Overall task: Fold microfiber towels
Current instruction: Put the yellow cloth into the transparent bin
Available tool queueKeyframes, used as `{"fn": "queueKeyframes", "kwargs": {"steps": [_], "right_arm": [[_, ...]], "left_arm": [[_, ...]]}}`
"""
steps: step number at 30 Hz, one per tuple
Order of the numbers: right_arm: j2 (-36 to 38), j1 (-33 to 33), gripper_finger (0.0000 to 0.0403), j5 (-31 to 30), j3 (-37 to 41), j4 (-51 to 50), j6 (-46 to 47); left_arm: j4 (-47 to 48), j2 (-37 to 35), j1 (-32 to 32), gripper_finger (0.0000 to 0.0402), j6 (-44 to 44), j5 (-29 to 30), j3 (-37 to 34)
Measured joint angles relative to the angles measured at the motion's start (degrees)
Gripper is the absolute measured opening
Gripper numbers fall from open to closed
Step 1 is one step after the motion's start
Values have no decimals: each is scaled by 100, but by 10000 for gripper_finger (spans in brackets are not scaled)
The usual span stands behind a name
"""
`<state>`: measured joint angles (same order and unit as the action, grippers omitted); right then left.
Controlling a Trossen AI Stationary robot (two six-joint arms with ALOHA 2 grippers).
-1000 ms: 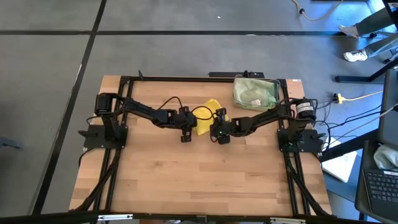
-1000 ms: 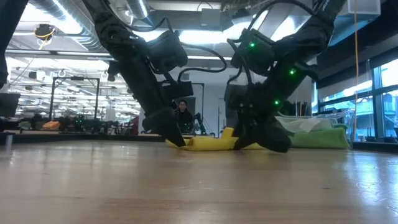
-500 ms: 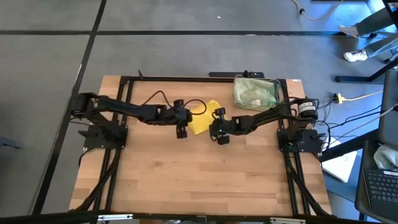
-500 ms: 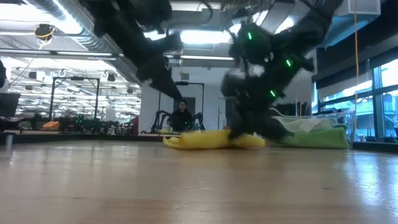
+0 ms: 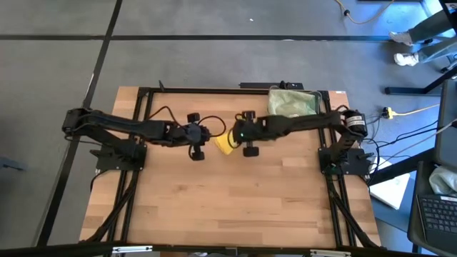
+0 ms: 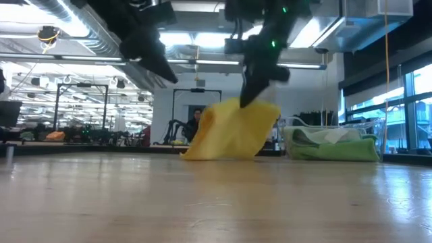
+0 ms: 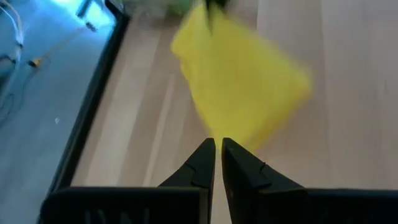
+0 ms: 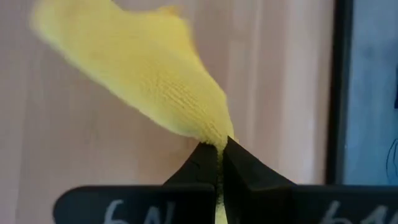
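Lifting yellow towel [image 6: 233, 129] at frame centre, lower edge on surface [image 5: 235, 200] | right gripper [image 8: 219, 148] clamped on its corner — left gripper [image 7: 217, 146] closed, empty | progress: late for this towel — other towels unfolded in bin [image 5: 293, 105], upper right

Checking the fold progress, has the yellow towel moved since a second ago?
Yes. The right claw has lifted the yellow towel up off the table.
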<state>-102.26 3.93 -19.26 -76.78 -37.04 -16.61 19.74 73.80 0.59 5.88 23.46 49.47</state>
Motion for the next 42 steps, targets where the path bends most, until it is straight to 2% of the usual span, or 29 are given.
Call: {"fn": "queueKeyframes", "kwargs": {"steps": [8,16,19,23,29,33,39,42], "right_arm": [[17,768,4,528,-1851,-2540,618],[295,1586,4,379,-2760,-3784,747],[477,1824,6,-41,-2983,-4061,625],[721,2218,7,-731,-3026,-4246,278],[802,2983,6,-829,-2981,-4629,303],[800,3318,6,-1062,-2681,-4597,238],[793,3650,6,-1090,-2165,-4284,-149],[793,3724,7,-971,-2108,-4171,-170]], "left_arm": [[817,-70,378,23,-281,-9,-7],[827,-85,595,23,-276,-12,-4],[827,-85,604,23,-254,-22,-4],[828,-85,596,23,-254,-11,-4],[676,-85,591,23,-245,26,-4],[384,-87,591,23,-237,103,-2],[313,-87,591,23,-237,115,-2],[-596,-87,526,23,-79,308,-135]]}}
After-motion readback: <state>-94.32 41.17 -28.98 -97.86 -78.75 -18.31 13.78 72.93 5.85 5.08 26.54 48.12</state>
